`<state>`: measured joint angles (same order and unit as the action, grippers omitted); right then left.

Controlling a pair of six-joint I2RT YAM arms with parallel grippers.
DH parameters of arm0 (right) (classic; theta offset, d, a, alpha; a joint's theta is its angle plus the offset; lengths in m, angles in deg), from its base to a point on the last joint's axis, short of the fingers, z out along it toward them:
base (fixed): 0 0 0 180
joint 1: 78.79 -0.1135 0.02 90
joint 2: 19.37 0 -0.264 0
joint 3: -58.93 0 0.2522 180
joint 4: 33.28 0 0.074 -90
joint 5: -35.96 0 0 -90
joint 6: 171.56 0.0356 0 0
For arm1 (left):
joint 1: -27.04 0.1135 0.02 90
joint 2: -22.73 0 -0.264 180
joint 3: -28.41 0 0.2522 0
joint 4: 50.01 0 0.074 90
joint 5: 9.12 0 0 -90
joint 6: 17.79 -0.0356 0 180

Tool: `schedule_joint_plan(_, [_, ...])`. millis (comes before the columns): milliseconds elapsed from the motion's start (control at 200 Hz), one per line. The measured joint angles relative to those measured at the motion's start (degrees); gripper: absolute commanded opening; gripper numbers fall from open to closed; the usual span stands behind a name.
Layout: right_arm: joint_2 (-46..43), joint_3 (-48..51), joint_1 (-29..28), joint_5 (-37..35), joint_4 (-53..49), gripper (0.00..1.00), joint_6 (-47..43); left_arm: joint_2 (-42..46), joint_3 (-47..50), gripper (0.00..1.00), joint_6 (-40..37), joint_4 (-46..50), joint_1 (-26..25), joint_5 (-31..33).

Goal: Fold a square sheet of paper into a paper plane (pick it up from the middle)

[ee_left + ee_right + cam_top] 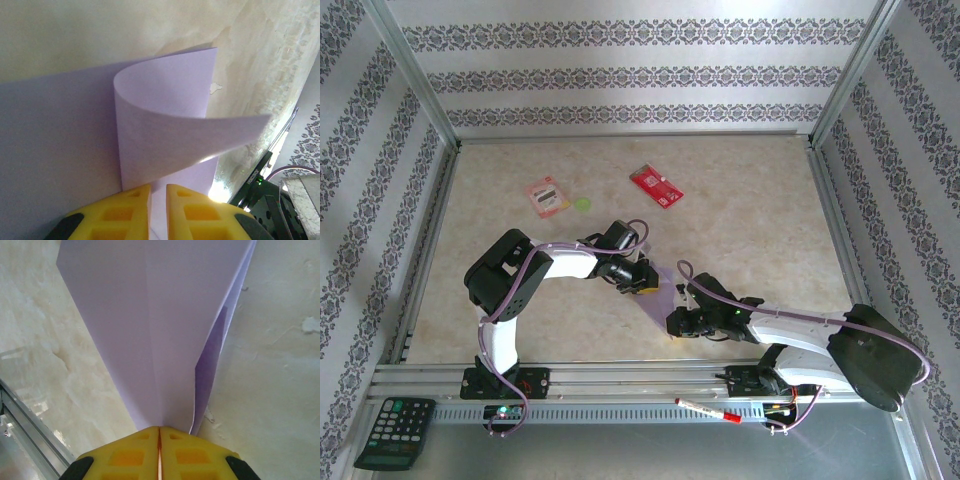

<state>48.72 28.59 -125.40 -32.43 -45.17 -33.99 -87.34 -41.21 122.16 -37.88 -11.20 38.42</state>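
Note:
The pale lilac square sheet of paper (658, 296) lies on the table between my two grippers. It is folded into a long pointed paper plane shape with a centre crease (150, 330). My left gripper (642, 283) is at its far end. In the left wrist view the yellow fingers (158, 187) stand almost together, with lilac paper in the narrow gap and a flap (165, 115) curling up and over. My right gripper (673, 322) is at the near pointed end. Its jaws (159, 429) are shut, and the paper's tip runs under their tips.
A red card (656, 186), a pink-red packet (546, 196) and a small green disc (583, 204) lie toward the back. A calculator (395, 432) and a red pen (708, 409) rest by the front aluminium rail (620, 375). Patterned walls enclose the table.

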Motion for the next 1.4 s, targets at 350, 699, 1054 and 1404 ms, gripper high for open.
schedule_joint_plan(350, [0.22, 1.11, 0.00, 0.46, 2.56, 0.08, -0.02, 0.02, 0.00, 0.16, -0.02, 0.00, 0.00, 0.02])
schedule_joint_plan(699, [-5.16, 0.17, 0.72, 0.28, -3.26, 0.09, 0.02, 0.00, 0.02, 0.16, -0.02, 0.00, 0.00, 0.00])
schedule_joint_plan(1054, [-5.57, -0.26, -0.55, 0.31, -3.78, 0.09, 0.17, -0.04, 0.00, 0.16, -0.04, 0.00, 0.00, -0.02])
schedule_joint_plan(1404, [-1.88, -0.28, -0.52, 0.24, -3.63, 0.07, 0.15, -0.04, 0.00, 0.16, -0.24, 0.02, 0.00, -0.04])
